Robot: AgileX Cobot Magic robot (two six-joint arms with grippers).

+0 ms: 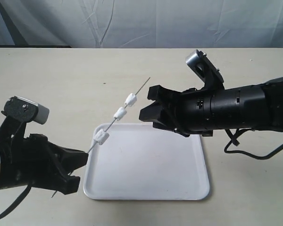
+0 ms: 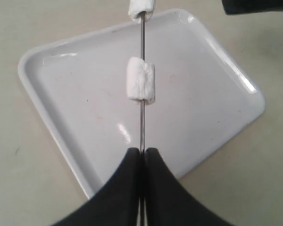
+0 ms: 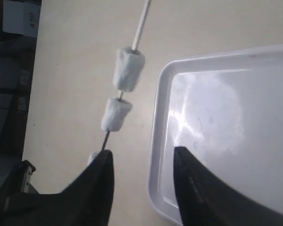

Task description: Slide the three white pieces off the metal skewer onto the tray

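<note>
- The left gripper (image 2: pixel 142 153) is closed tight on the low end of the metal skewer (image 2: pixel 142 127).
- The skewer tilts up and away from it, over a corner of the tray (image 1: pixel 155 165).
- The three white pieces (image 1: pixel 120 113) sit on the skewer with gaps between them.
- The right gripper (image 1: pixel 150 104) is partly open and holds nothing. It is just beside the top two pieces, not touching them.
- The tray lies on the counter (image 1: pixel 61 70).

Gripper (image 2: pixel 142 151) clamped on skewer (image 2: pixel 142 127). Skewer ran out over tray (image 2: pixel 66 103). One piece (image 2: pixel 141 80) threaded mid-rod above tray; second piece (image 2: pixel 141 8) farther along, by tray rim.
</note>
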